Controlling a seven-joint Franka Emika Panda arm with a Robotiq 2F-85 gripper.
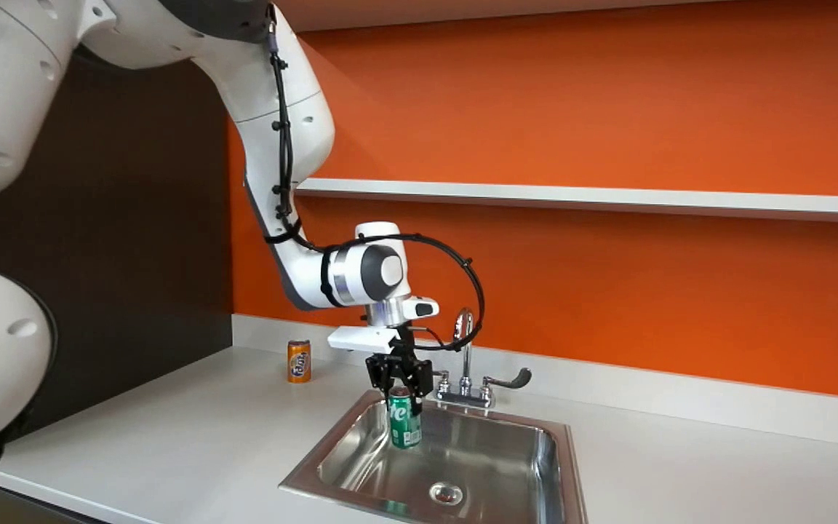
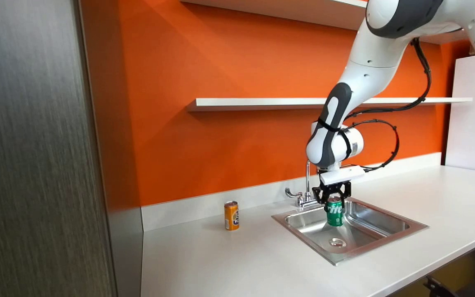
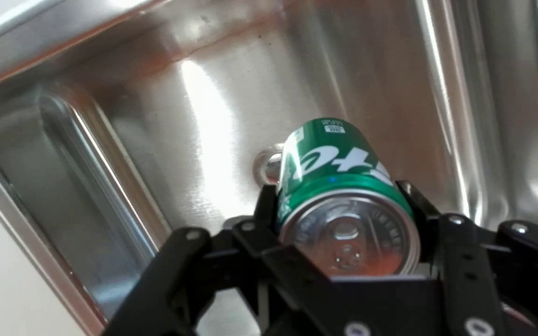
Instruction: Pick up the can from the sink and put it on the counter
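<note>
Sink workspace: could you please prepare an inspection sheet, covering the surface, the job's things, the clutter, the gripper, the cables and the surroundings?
Surface: pale counter around the steel sink.
Job's things: green can, roughly upright, in or just over the sink; contact with its bottom unclear.
Clutter: orange can standing on the counter, apart from the sink.
Gripper: points down, closed on the green can from two sides.
Cables: black cable strapped along the white arm, with a free loop near the gripper.
Surroundings: faucet at the sink's back edge; orange wall with white shelf; dark panel beside the counter.
</note>
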